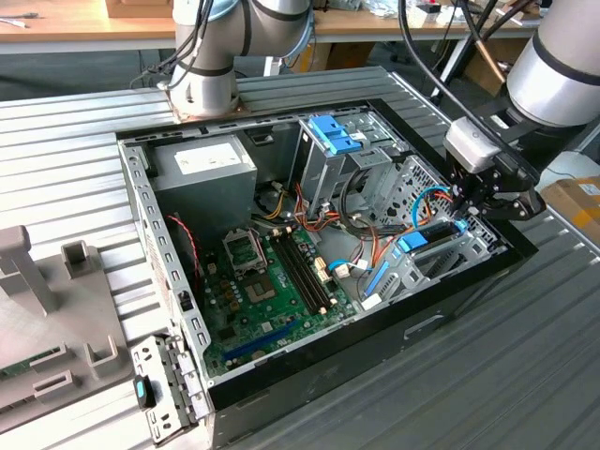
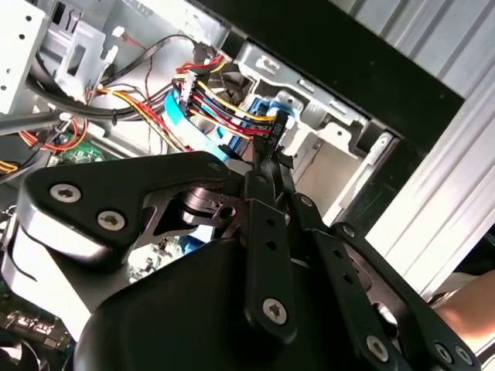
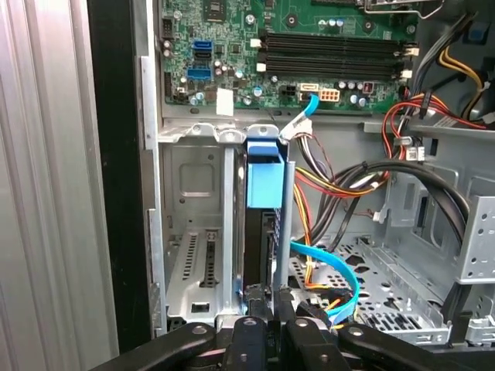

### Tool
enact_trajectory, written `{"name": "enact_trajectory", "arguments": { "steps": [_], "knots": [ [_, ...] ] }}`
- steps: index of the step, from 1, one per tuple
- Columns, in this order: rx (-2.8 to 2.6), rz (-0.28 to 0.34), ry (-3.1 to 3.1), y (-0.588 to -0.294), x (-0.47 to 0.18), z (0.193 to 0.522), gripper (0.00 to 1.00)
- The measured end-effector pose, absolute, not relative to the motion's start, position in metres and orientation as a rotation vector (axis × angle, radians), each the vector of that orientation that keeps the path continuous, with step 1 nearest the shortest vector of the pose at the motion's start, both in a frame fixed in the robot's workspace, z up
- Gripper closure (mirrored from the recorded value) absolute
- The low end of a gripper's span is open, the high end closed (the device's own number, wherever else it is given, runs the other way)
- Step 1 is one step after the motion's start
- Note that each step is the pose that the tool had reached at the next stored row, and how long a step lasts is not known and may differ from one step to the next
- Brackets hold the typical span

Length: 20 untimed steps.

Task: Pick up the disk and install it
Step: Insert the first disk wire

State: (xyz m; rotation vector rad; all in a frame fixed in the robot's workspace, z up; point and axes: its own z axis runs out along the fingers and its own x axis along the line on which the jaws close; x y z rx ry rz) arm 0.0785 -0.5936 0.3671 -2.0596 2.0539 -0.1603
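Observation:
The disk [image 3: 263, 185], a dark slim drive in a bright blue carrier frame, stands on edge in the metal drive bay [image 3: 193, 232] at the front corner of the open computer case. In the exterior view the disk [image 1: 424, 239] lies low in the bay on that view's right. My gripper [image 3: 267, 295] reaches down at the disk's near end, its fingers shut on a black cable connector. The second wrist view shows the fingertips [image 2: 267, 158] holding the connector by the blue carrier [image 2: 236, 133]. From outside, the gripper [image 1: 466, 211] hangs just above the bay.
Red, yellow and black cable bundles [image 3: 340, 182] and a light blue cable [image 3: 332, 267] run right beside the disk. The motherboard [image 1: 272, 281], power supply [image 1: 211, 164] and a tall cage with a blue clip [image 1: 333, 136] sit inside the case. A grey fixture [image 1: 47, 309] stands on the exterior view's left.

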Motion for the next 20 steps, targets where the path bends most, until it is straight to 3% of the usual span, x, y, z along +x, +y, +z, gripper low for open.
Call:
{"name": "enact_trajectory", "arguments": {
  "steps": [16,20],
  "knots": [
    [-2.042,-0.162,2.060,-0.593,0.065,0.358,0.84],
    [-2.027,-0.136,2.052,-0.592,0.065,0.355,0.84]
  ]
}}
